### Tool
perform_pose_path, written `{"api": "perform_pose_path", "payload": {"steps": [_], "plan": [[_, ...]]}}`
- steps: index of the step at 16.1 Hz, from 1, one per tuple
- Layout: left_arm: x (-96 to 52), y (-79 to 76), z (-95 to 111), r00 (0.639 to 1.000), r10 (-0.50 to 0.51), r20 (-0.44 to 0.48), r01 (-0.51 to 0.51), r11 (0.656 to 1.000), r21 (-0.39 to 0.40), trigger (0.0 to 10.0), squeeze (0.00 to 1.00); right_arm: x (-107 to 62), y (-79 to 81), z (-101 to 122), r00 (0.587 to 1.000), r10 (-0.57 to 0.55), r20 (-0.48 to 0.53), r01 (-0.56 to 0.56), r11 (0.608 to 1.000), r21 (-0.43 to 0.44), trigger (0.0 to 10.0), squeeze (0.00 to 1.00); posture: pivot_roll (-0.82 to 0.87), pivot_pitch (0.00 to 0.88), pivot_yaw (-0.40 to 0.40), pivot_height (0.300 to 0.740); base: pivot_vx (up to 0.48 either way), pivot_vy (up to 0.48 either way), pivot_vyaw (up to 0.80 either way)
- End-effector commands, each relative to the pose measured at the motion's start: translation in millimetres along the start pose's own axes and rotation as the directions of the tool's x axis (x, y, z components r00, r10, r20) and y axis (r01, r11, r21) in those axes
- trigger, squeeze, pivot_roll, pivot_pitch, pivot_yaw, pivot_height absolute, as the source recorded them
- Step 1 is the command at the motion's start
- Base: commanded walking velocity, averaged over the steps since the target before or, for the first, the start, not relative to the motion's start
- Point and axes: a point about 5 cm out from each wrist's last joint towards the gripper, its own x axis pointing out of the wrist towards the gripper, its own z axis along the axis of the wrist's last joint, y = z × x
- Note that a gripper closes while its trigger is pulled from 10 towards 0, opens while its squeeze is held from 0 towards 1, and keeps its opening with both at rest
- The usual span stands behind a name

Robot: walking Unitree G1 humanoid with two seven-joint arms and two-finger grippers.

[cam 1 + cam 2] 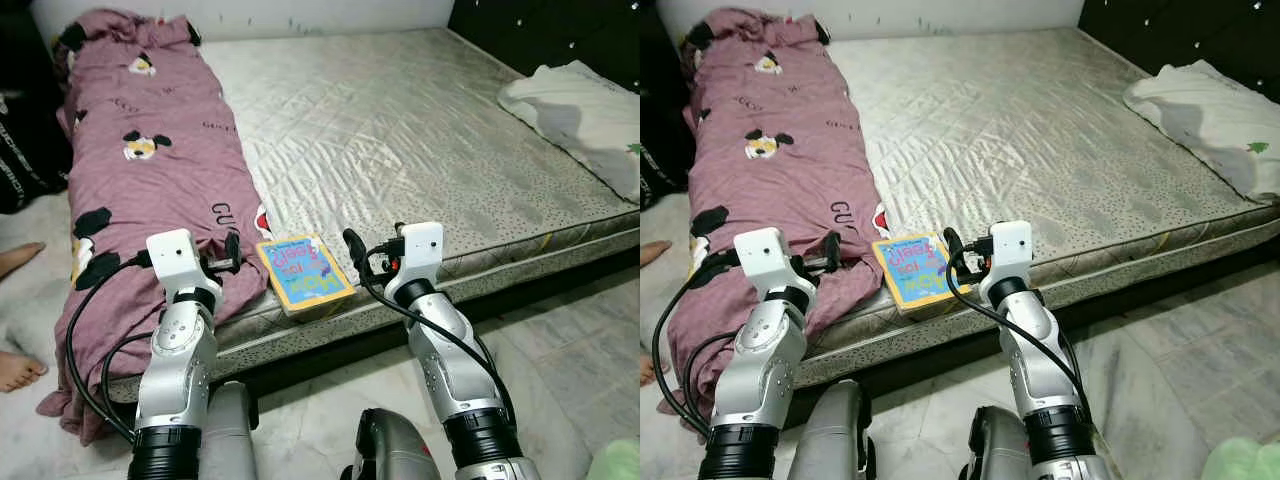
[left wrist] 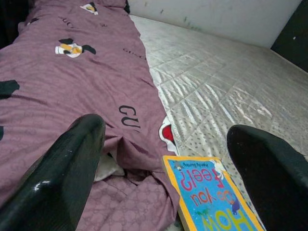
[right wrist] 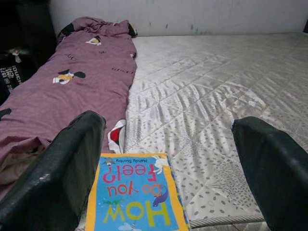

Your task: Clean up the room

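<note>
A blue picture book with a yellow border (image 1: 305,272), titled "How Do You Feel?", lies flat at the near edge of the bare grey mattress (image 1: 400,130). A rumpled purple blanket with cartoon prints (image 1: 150,170) runs along the mattress's left side and hangs over the near corner. My left gripper (image 1: 226,258) is open just left of the book, over the blanket's edge. On the book's other side my right gripper (image 1: 358,256) is also open. In the wrist views the book (image 3: 134,197) lies low between the spread fingers (image 3: 72,163), untouched.
A white pillow (image 1: 585,110) lies at the mattress's far right. A person's bare feet (image 1: 18,370) rest on the floor at the left, near a black bag (image 1: 20,150). A dark headboard (image 1: 540,30) stands at the back right. Something green (image 1: 615,462) is on the tiled floor.
</note>
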Motion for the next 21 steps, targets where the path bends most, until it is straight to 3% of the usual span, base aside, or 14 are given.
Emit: {"api": "perform_pose_path", "payload": {"steps": [1,13,17,21], "plan": [[0.6,-2.0,5.8,1.0,-0.006,0.024,0.006,1.0,-0.003,10.0,0.0,1.4,-0.2,2.8,1.0,0.009,0.005,-0.009,1.0,-0.013,10.0,0.0,0.02,0.031,-0.053,0.649,0.262,0.0,0.0],[1.9,-3.5,5.4,0.999,-0.026,0.021,0.026,0.999,-0.019,10.0,0.0,2.4,0.6,3.5,1.0,0.008,0.008,-0.007,1.0,-0.024,10.0,0.0,0.01,0.038,-0.053,0.649,0.316,0.0,0.0],[3.9,-6.4,3.4,0.999,-0.034,0.001,0.034,0.999,-0.03,10.0,0.0,3.1,-0.1,3.6,1.0,0.004,0.008,-0.004,1.0,-0.022,10.0,0.0,0.01,0.038,-0.052,0.649,0.0,0.0,0.0],[7.8,-10.1,2.8,0.999,-0.045,-0.008,0.045,0.998,-0.054,10.0,0.0,3.4,-0.6,4.3,1.0,0.0,0.011,0.0,1.0,-0.021,10.0,0.0,0.01,0.038,-0.056,0.604,0.0,0.0,0.0]]}}
